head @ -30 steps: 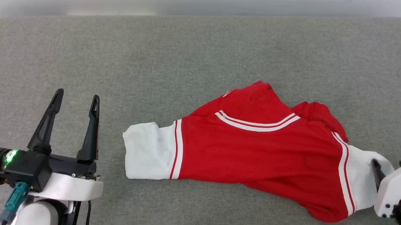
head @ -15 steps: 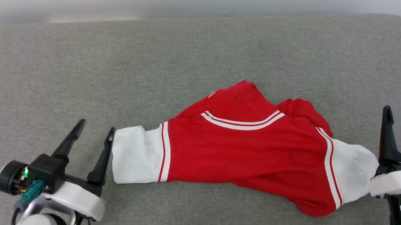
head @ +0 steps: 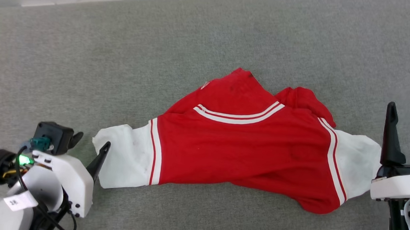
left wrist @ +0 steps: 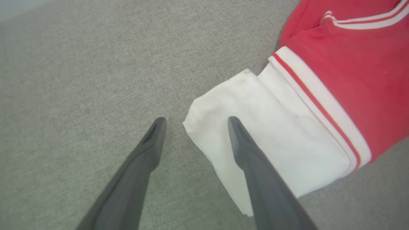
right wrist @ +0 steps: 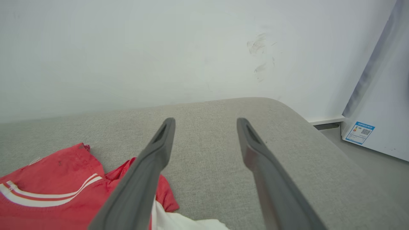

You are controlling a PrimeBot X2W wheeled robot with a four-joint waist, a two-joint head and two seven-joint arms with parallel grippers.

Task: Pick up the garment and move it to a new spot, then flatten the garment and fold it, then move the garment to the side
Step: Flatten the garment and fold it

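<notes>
The left gripper [left wrist: 195, 121] is dipping now. A second ago it was standing upright, well to the left of the garment [head: 245, 146]. Now it is tipping down at the left sleeve [head: 124, 156] with its jaws spread wide. One finger is hanging over the white cloth and the other over the bare grey cushion [head: 195, 39], so the sleeve's outer edge is sitting between them. Nothing is being pinched yet.

On the right, the right gripper [head: 408, 106] is doing the opposite. It was low at the right sleeve [head: 357, 163], and now it is standing just beside it, fingers pointing to the far side, wide apart and carrying nothing. The camera is drifting too, so the shirt's slide across the head view is not the shirt moving.

I'm reading this as flattening getting under way: the right side backed off, the left sleeve about to be taken and drawn out.

The garment is lying across the middle of the cushion, stretched left to right with its plain red face up. White sleeves with striped bands are sitting at both ends. The collar trim [head: 237, 115] is curving across the far part. The cloth is bunching into a hump at the far edge and sagging into a wrinkled fold at the near right, so it is far from flat.
</notes>
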